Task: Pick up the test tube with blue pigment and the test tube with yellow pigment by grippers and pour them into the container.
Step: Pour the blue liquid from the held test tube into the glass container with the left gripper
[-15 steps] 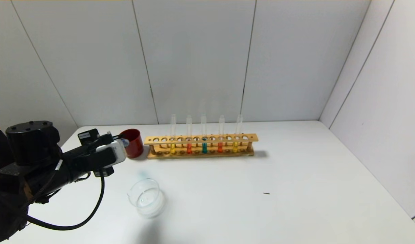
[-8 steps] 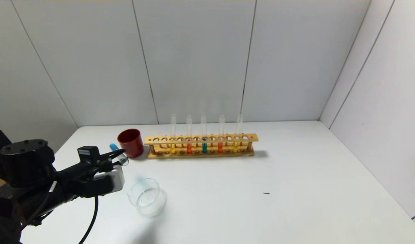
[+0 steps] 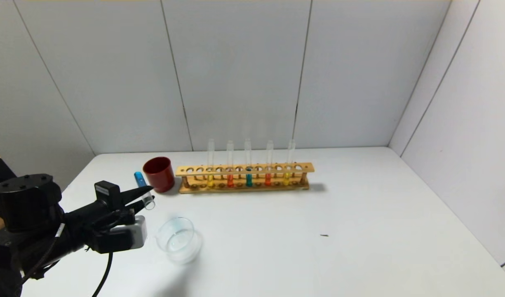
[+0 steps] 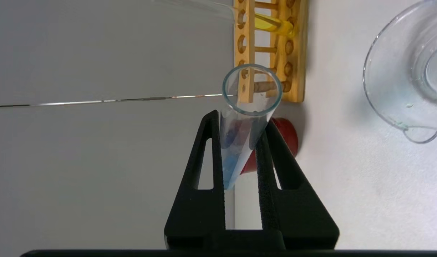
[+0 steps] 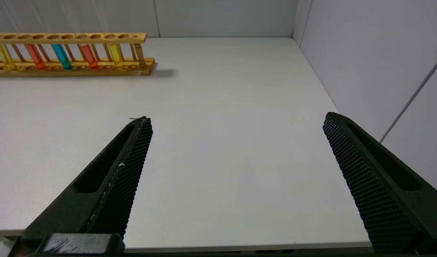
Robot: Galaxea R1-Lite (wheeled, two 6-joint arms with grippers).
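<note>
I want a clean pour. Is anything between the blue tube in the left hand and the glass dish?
Nothing visible. The left hand holds the test tube with blue pigment just beside the container; the red cup sits farther back, off that path.

The left arm [image 3: 42, 222] is matte black, with a round capped joint [image 3: 27, 183] studded with small screws. A white boxy module [image 3: 139, 233] with rounded corners sits near the wrist, beside a small black block bearing a white label [image 3: 102, 188]. A thick black cable [image 3: 106, 272] loops below. Both grippers' jaws are long black tapering wedges with slotted cut-outs; the right gripper [image 5: 236, 123] has pads with a fine dimpled grid.
</note>
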